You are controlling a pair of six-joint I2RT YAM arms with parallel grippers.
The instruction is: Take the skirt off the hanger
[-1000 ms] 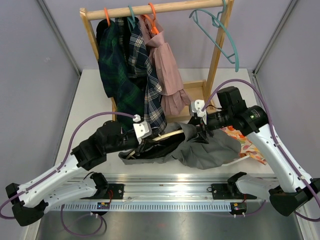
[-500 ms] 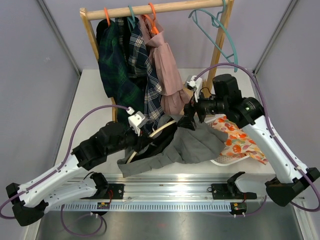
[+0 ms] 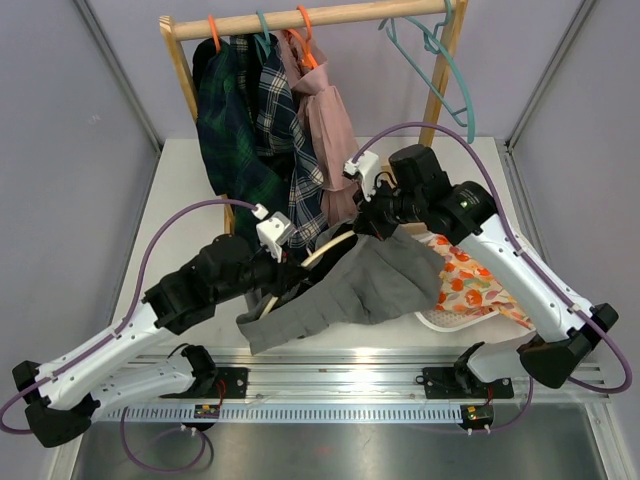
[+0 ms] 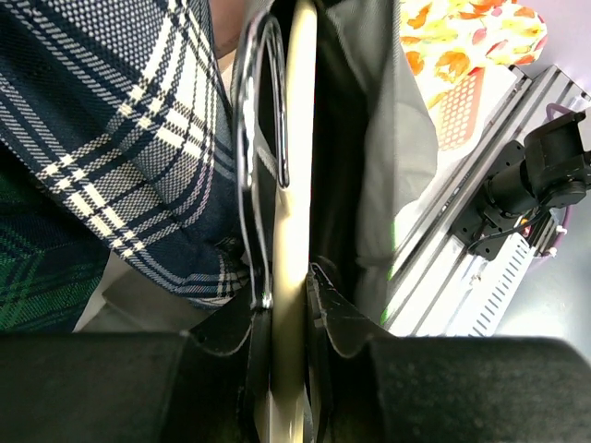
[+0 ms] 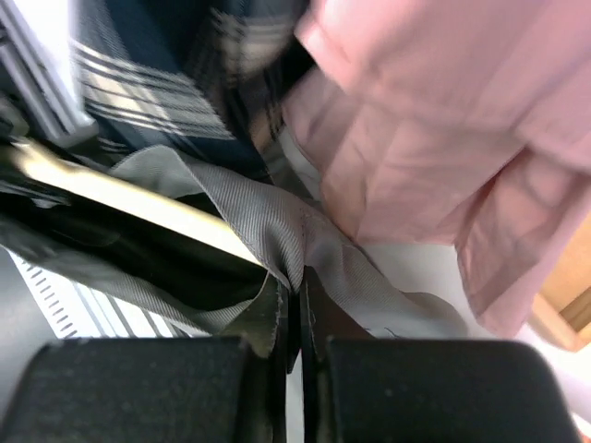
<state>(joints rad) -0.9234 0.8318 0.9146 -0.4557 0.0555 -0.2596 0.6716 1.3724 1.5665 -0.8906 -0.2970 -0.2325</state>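
The grey skirt (image 3: 375, 285) hangs in the air between my two arms, still draped over a cream hanger (image 3: 325, 248). My left gripper (image 3: 288, 272) is shut on the hanger's bar (image 4: 291, 185); in the left wrist view the bar runs straight out from between the left gripper's (image 4: 287, 293) fingers, with a wire clip beside it. My right gripper (image 3: 372, 222) is shut on a pinched fold of the skirt (image 5: 277, 221) near its top edge, as the right wrist view shows at the right gripper (image 5: 295, 284). The hanger (image 5: 120, 198) passes under that fold.
A wooden rack (image 3: 300, 18) at the back carries dark plaid garments (image 3: 250, 140), a pink garment (image 3: 335, 140) and a bare teal hanger (image 3: 450, 70). A floral cloth (image 3: 475, 285) lies in a white basket at the right. A metal rail (image 3: 340, 375) runs along the near edge.
My right gripper moved toward the rack and slightly to the left and closed on the skirt's upper edge. The skirt lifted off the table, and the left arm kept the hanger at about the same height.
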